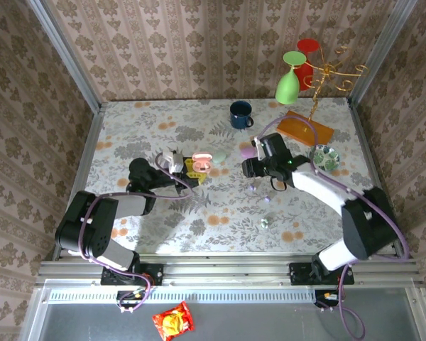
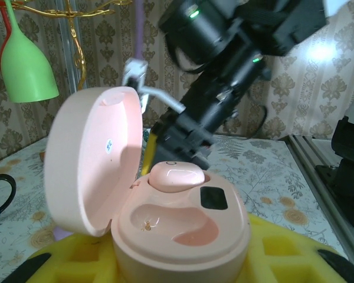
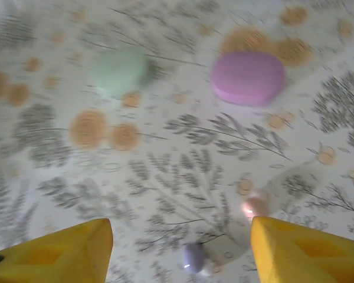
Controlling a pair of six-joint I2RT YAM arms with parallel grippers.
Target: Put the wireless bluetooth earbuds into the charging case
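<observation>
My left gripper (image 1: 188, 168) is shut on the pink charging case (image 1: 204, 162), with yellow fingers (image 2: 295, 253) on both sides of its base. The case (image 2: 183, 236) stands open, its lid (image 2: 91, 159) tilted up at the back. One pink earbud (image 2: 176, 175) sits in the far socket; the near socket is bare. My right gripper (image 1: 252, 170) hovers open over the table just right of the case. A purple earbud (image 3: 194, 257) lies on the cloth between its yellow fingertips (image 3: 65, 247), and a pink earbud (image 3: 255, 206) lies by the right finger. Two more tiny earbuds (image 1: 265, 222) lie nearer the front.
A green pebble (image 3: 119, 71) and a purple pebble (image 3: 248, 76) lie beyond the right gripper. At the back stand a blue mug (image 1: 241, 114), a gold rack (image 1: 319, 78) on an orange base with green (image 1: 287, 85) and red goblets, and a glass dish (image 1: 324, 156).
</observation>
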